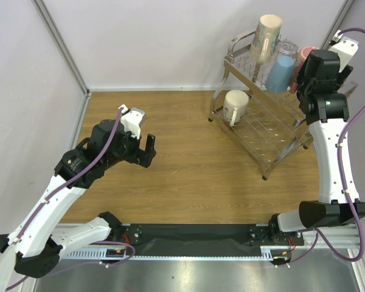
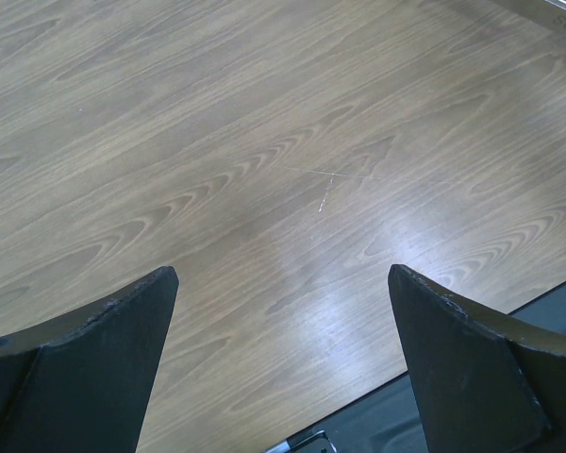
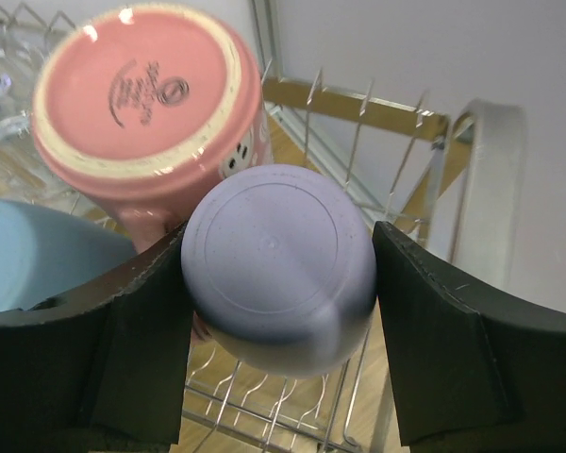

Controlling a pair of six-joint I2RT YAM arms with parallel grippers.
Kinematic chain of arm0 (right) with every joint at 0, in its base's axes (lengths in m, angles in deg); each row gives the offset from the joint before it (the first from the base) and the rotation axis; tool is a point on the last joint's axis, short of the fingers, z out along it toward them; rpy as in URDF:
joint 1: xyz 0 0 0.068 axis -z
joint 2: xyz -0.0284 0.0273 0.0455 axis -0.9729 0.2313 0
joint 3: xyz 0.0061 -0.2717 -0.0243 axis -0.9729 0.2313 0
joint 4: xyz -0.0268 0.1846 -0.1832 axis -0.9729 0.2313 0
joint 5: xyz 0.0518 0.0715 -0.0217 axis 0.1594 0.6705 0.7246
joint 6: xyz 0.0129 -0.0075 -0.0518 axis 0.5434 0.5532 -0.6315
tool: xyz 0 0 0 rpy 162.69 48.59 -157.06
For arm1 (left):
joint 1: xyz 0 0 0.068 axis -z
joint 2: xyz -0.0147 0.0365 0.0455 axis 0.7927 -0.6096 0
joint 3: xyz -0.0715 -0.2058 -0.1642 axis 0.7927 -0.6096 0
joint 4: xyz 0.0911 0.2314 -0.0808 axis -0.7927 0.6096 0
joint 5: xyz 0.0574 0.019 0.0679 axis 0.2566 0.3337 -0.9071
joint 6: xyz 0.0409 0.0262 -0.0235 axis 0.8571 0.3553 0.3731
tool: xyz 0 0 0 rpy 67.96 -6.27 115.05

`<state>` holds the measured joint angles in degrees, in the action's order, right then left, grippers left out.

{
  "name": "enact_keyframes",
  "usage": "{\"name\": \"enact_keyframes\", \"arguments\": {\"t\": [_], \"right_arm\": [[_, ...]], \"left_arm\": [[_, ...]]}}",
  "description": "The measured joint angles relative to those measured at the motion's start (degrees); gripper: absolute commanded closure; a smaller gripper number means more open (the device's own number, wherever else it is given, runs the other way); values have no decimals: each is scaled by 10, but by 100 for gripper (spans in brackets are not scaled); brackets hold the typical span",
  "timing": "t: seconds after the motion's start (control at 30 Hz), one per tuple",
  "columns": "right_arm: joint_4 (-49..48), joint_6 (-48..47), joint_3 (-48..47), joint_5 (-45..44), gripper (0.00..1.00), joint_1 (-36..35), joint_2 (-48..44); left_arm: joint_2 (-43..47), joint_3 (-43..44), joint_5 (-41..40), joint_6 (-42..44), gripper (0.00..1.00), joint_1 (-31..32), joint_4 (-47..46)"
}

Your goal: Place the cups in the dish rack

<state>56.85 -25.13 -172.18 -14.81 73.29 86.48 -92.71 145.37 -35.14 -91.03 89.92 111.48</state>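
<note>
Lavender tumbler [image 3: 278, 269] clamped in R gripper [image 3: 278, 241]: seat it on dish rack [image 3: 358, 99] w/o nudging pink mug [image 3: 146, 104], then release; L gripper [image 2: 283, 283] open, empty.

Tabletop [image 1: 188, 164]: mid-brown wood-grain laminate. In the left wrist view it carries a fine pale scratch [image 2: 325, 186] with a soft patch of glare just below.
Walls [image 1: 170, 42]: plain pale panels at back and left, meeting at an aluminium corner post [image 1: 62, 45].
Near edge: black mat strip [image 1: 194, 234], then a brushed metal surface [image 1: 201, 277].
Lighting even and diffuse, shadows weak.
</note>
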Motion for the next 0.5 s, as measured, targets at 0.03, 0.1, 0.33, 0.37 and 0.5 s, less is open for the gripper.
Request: {"name": "enact_keyframes", "arguments": {"t": [0.03, 0.1, 0.33, 0.37, 0.5], "right_arm": [[-1, 2, 8, 5, 100, 1, 0], [-1, 6, 18, 14, 100, 1, 0], [-12, 13, 24, 27, 100, 1, 0], [-14, 14, 26, 28, 97, 1, 0], [-23, 13, 36, 30, 79, 0, -4]], "left_arm": [[0, 0, 0, 0, 0, 0, 1], [0, 0, 0, 0, 0, 0, 1], [-4, 2, 1, -1, 0, 0, 5], [-5, 3, 1, -1, 0, 0, 5], [-7, 4, 2, -1, 0, 0, 5]]}}
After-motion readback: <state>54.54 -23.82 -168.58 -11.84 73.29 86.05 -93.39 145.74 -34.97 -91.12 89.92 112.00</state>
